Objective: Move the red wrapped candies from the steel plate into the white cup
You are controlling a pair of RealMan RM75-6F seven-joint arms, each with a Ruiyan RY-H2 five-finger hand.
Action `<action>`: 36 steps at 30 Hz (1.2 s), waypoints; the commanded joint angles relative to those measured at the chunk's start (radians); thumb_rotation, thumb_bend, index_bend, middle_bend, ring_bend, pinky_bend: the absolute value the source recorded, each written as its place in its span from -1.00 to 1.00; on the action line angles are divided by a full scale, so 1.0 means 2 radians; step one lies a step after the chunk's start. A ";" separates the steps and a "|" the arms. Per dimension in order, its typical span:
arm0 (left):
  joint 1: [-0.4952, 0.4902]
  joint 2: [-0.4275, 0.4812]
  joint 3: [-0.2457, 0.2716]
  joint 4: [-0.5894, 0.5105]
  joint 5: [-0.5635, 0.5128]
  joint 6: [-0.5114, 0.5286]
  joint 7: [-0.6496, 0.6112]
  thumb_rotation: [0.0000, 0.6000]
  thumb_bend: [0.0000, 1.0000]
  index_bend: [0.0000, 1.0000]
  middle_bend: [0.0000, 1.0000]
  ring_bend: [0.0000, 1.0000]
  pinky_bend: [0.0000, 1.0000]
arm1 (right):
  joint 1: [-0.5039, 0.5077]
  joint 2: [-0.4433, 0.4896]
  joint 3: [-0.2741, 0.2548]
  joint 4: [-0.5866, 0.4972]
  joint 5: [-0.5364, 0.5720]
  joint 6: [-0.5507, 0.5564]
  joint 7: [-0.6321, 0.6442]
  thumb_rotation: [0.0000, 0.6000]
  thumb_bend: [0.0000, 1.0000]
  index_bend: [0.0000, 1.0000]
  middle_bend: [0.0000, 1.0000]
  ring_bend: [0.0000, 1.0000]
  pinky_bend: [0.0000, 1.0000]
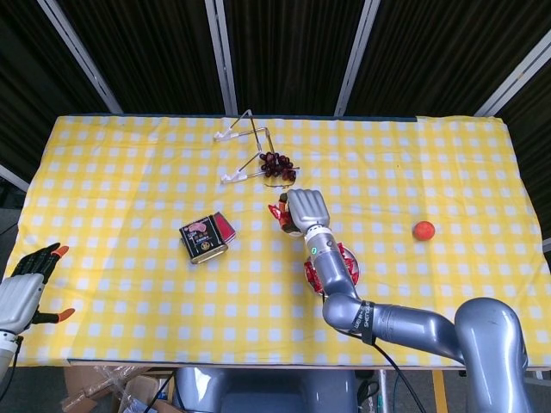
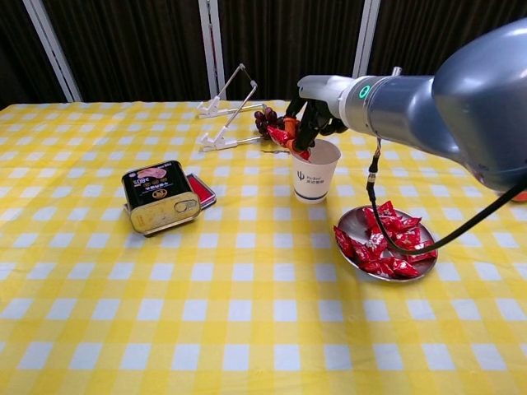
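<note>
Now the left hand [image 1: 26,288] waits far left of the cup [image 2: 314,170], at the table [image 1: 129,163] edge, fingers spread and holding nothing. Left of the cup lies a tin [image 2: 160,196]. Above the cup's rim the right hand [image 2: 309,119] pinches one red candy [image 2: 284,137]. Right of the cup, the plate [image 2: 347,220] holds more candies [image 2: 385,245].

I count one white cup [image 2: 314,169], one steel plate [image 2: 350,218], roughly a dozen red wrapped candies [image 2: 387,244] heaped on it, hard to separate, one more candy [image 2: 281,136] in my right hand [image 2: 311,122].
</note>
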 commanded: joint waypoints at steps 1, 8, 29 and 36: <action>0.000 0.000 0.000 0.000 0.000 0.000 0.000 1.00 -0.91 -1.00 -1.00 -1.00 -1.00 | -0.003 -0.003 0.000 0.004 -0.006 0.000 0.010 1.00 0.03 0.21 0.49 0.82 1.00; 0.000 0.001 0.001 -0.003 -0.002 -0.001 0.001 1.00 -0.91 -1.00 -1.00 -1.00 -1.00 | -0.008 0.001 -0.002 0.001 -0.010 0.002 0.021 1.00 0.03 0.21 0.49 0.82 1.00; 0.000 0.003 0.002 -0.005 -0.005 -0.002 0.002 1.00 -0.90 -1.00 -1.00 -1.00 -1.00 | -0.010 0.013 -0.002 -0.010 -0.003 0.012 0.028 1.00 0.03 0.10 0.49 0.82 1.00; -0.001 0.003 0.003 -0.006 -0.006 -0.003 0.003 1.00 -0.90 -1.00 -1.00 -1.00 -1.00 | -0.014 0.019 -0.002 -0.013 0.005 0.007 0.034 1.00 0.03 0.09 0.49 0.82 1.00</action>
